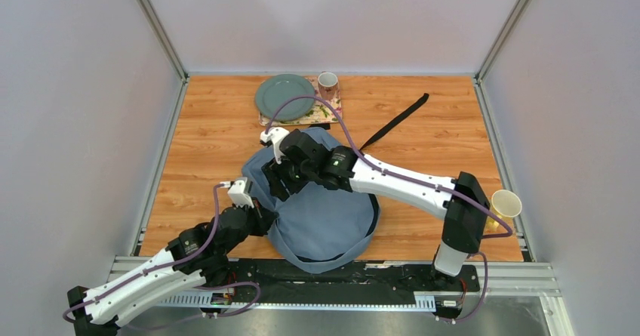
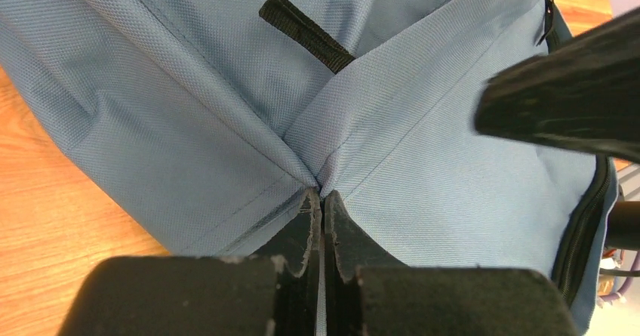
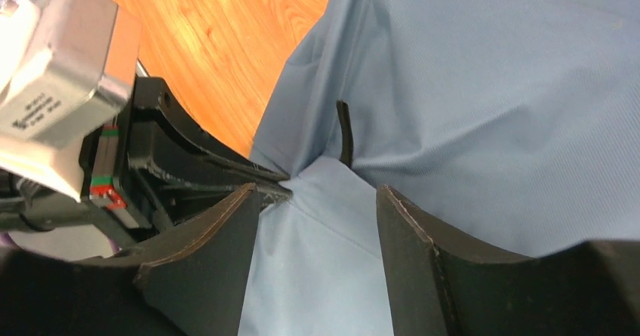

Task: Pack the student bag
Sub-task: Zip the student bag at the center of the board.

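A wooden table (image 1: 211,147) is closed in on three sides by pale grey walls (image 1: 75,87), with metal posts (image 1: 155,23) in the far corners. At the far edge a grey-green plate (image 1: 284,97) sits on a flowered tray (image 1: 328,112), and a cup (image 1: 327,84) stands at the tray's far right corner. A yellow mug (image 1: 506,202) stands at the right edge.

The bag (image 1: 332,219) lies flat at the near centre of the table. Its long axis runs roughly near to far and its rounded, dark-trimmed end is at the near edge. A black strap (image 1: 396,121) trails from it toward the far right. A short black tab (image 2: 306,32) is sewn into a seam on its left side, and a dark zip (image 2: 581,230) runs along its edge.

The left arm stretches low from the near left corner to the bag's left edge. There the left gripper (image 2: 322,200) is clenched on a puckered fold of the cloth, fingers pressed together. The right arm rises from the near right, bends at the elbow beside the yellow mug, and reaches left across the bag. The right gripper (image 3: 317,200) points down just beside the left one, over the same fold. Its jaws stand apart with blue cloth between them and nothing grasped. Whether its fingertips touch the fabric cannot be told.
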Available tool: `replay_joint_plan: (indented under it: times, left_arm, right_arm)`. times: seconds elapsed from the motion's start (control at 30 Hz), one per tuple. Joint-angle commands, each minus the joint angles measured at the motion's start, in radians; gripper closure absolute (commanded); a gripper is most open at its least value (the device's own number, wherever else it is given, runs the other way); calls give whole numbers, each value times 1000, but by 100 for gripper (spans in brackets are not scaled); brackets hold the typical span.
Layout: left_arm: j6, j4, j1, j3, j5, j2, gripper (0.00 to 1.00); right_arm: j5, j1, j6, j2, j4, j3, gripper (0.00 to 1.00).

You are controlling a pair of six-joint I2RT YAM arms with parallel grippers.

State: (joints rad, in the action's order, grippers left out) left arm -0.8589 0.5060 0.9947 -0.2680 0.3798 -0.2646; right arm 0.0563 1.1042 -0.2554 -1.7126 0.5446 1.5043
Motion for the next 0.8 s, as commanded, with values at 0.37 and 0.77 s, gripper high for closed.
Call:
replay_joint_plan:
  times: [0.37, 0.77]
  left_arm:
    - [-8, -15, -5, -13, 50, 27, 100]
    - [-3, 9, -5, -39, 73, 18, 69]
  right_arm:
    - [-32, 19, 97, -216, 12, 171, 49]
    - [-95, 19, 64, -173, -18, 93, 100]
